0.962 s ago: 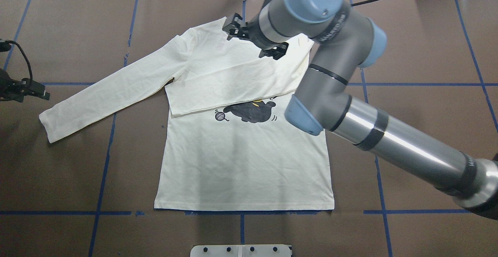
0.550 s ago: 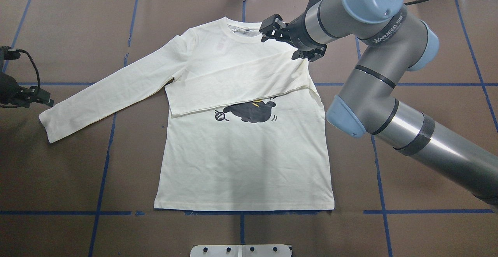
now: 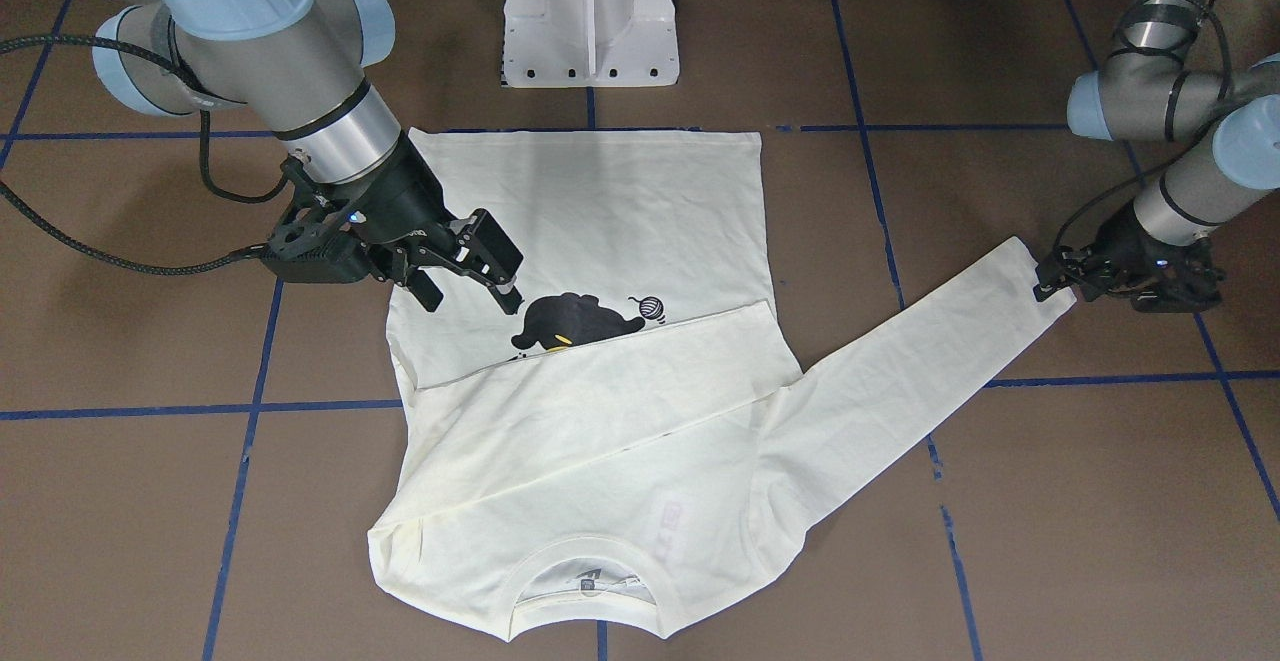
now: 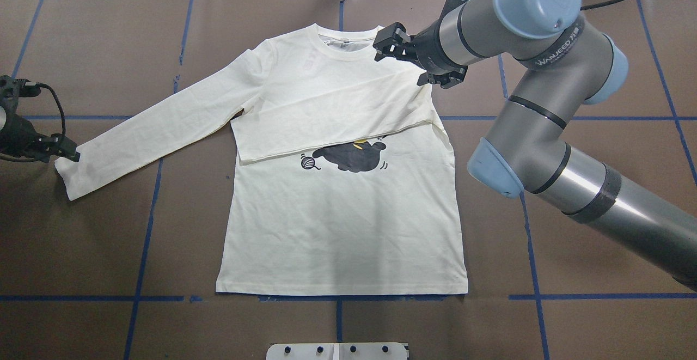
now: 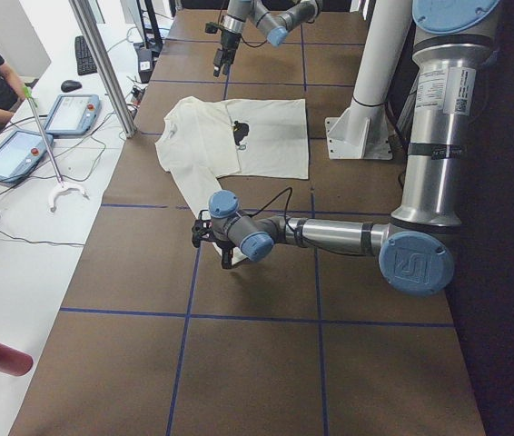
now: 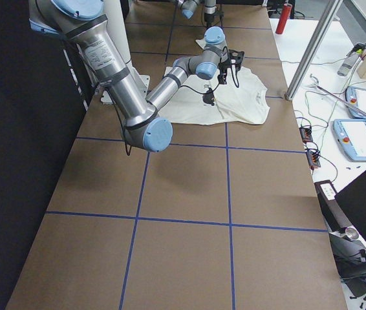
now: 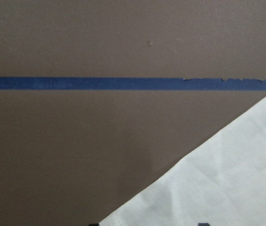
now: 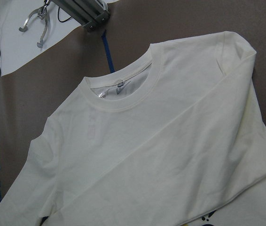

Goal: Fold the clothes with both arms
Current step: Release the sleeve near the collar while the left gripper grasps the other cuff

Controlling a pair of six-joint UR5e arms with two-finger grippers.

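Brown table (image 4: 81,240) with a grid of blue tape lines (image 4: 147,224); white pedestal (image 3: 590,21) at the robot's edge.

Garment:
- Cream long-sleeved shirt (image 4: 337,229), laid flat at table centre, hem toward the robot, collar (image 4: 340,41) toward the far edge.
- Black print (image 4: 351,157) on the chest, top edge partly covered.
- Folded sleeve (image 4: 326,120): lies across the chest from the shoulder on the robot's right, slanting down to the opposite side seam.
- Outstretched sleeve (image 4: 158,126): extends diagonally toward the robot's left, flat on the table, ending in the cuff (image 4: 68,177).

Right arm (image 4: 544,104):
- Reaches in over the table's right half.
- Right end effector (image 4: 402,67): raised above the shirt's shoulder, just beside the collar; fingers spread, holding nothing.

Left arm (image 3: 1180,101):
- Bends down low to the table.
- Left end effector (image 4: 72,157): positioned at the corner of the cuff; fingers spread, with the fabric edge lying flat between them in the left wrist view.
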